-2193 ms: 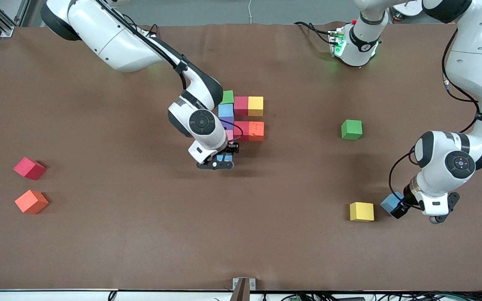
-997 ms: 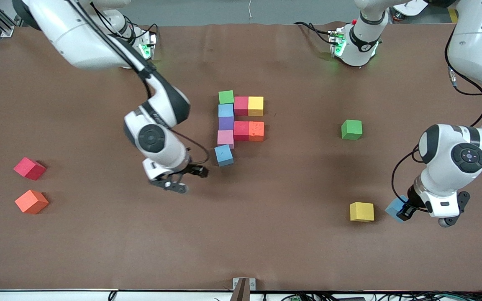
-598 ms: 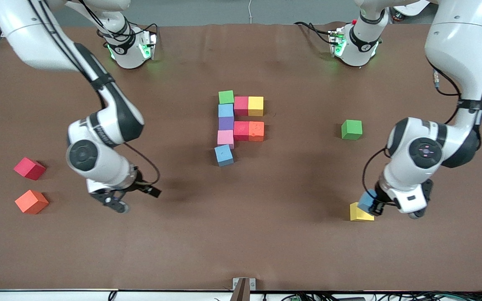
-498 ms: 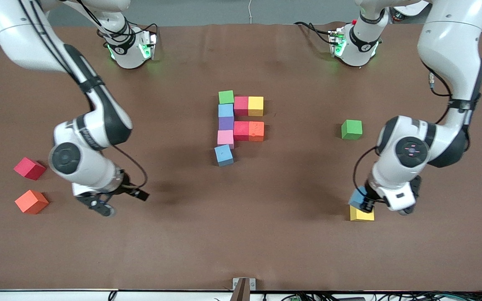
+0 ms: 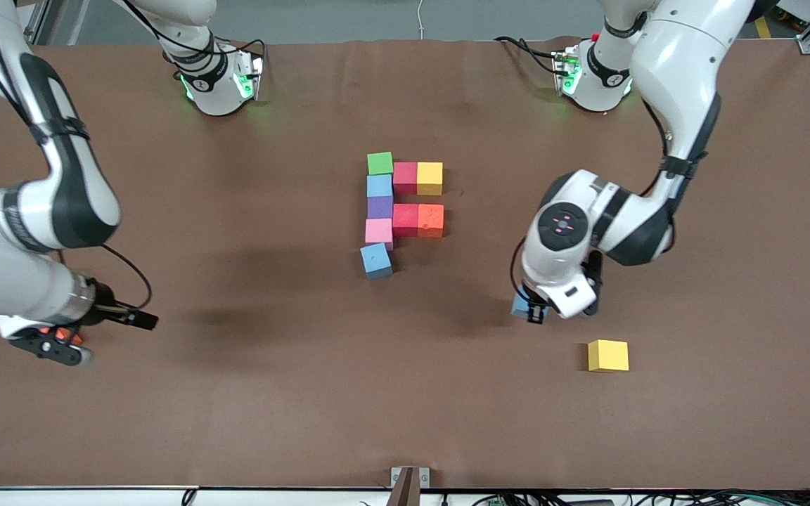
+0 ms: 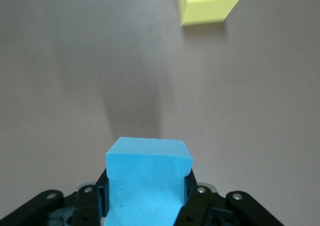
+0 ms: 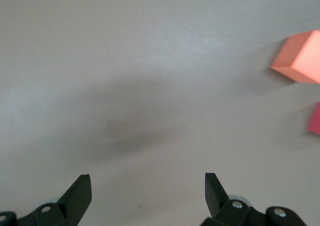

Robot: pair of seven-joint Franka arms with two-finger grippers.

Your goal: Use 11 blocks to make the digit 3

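Observation:
The partly built digit 3 stands mid-table: a column of green, light blue, purple and pink blocks, ending in a skewed light blue block. Red and yellow blocks form one bar, red and orange another. My left gripper is shut on a light blue block over bare table. My right gripper hangs open over a loose orange block, with nothing between its fingers.
A loose yellow block lies nearer the front camera than the left gripper and also shows in the left wrist view. The right wrist view shows the loose orange block and a red block's edge.
The left arm carried the light blue block from beside the yellow block toward the middle. The right arm swung, open, from beside the figure to its own end, over the orange block.

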